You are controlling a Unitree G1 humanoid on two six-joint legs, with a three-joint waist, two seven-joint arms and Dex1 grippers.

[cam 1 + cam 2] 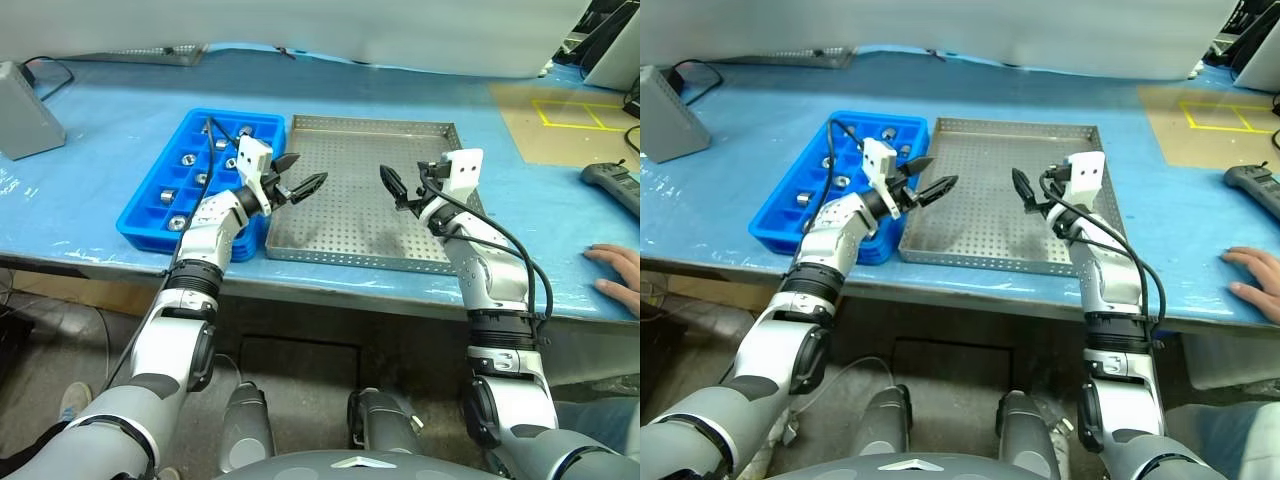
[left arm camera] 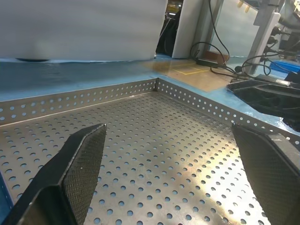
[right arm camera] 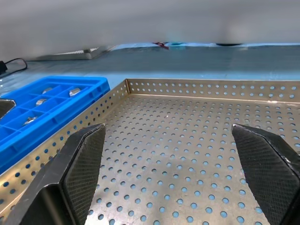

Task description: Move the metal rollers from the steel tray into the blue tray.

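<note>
Left of the square perforated steel tray (image 1: 350,235), my landmark, lies the bright blue compartmented plastic tray (image 1: 150,215), touching the steel tray's left rim on the blue-covered tabletop (image 1: 100,130). I see the small shiny metal rollers (image 1: 168,196) sitting singly in its compartments; the steel tray's visible floor holds none, so I judge the transfer finished or nearly so. My left gripper (image 1: 300,187) hovers over the steel tray's left edge, jaws spread wide, holding nothing. My right gripper (image 1: 395,190) hangs over the steel tray's right half, equally wide and unladen. Right of the steel tray, a person's hand (image 1: 615,272) rests on the tabletop.
</note>
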